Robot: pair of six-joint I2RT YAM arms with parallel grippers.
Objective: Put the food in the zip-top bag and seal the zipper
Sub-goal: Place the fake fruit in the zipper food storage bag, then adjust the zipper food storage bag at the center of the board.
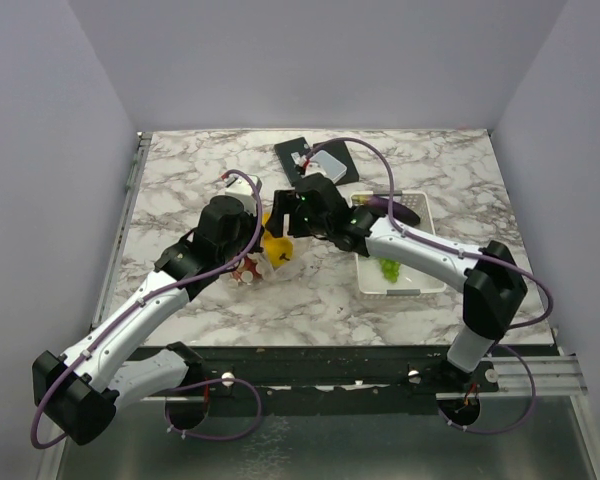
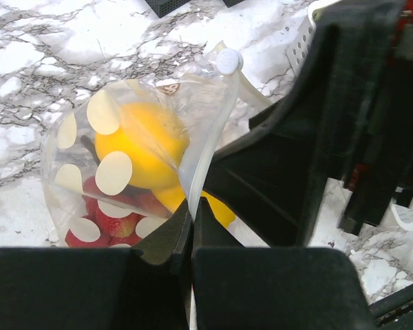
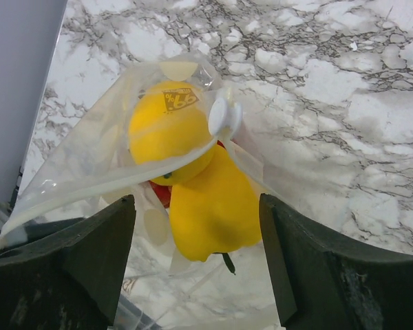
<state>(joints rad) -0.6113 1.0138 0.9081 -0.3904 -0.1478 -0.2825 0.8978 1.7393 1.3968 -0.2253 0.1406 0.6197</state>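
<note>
Food is split between two places on the marble table (image 1: pixel 180 180). Grapes (image 1: pixel 390 268) and an eggplant (image 1: pixel 405 212) lie in the white basket (image 1: pixel 420 288), right of centre in the top view. The rest sits in the bag (image 2: pixel 76 137) just left of centre, where both arms meet.

The left gripper (image 2: pixel 191 216) has its jaws pressed together on the bag's rim, apparently lifting one side so the mouth gapes toward the other arm. The right gripper (image 3: pixel 196 206) hangs right over that opening with its jaws wide apart and nothing in them, which suits dropping a piece in.

Inside the bag a lemon (image 3: pixel 166 130) rests on strawberries (image 2: pixel 110 223). A second yellow piece (image 3: pixel 217 213) lies at the mouth; whether it is fully inside cannot be told.

Smallest is the white tab (image 3: pixel 220 113) at the upper end of the zipper (image 2: pixel 208 137), which is unsealed. Sealing looks premature while the basket holds food.
</note>
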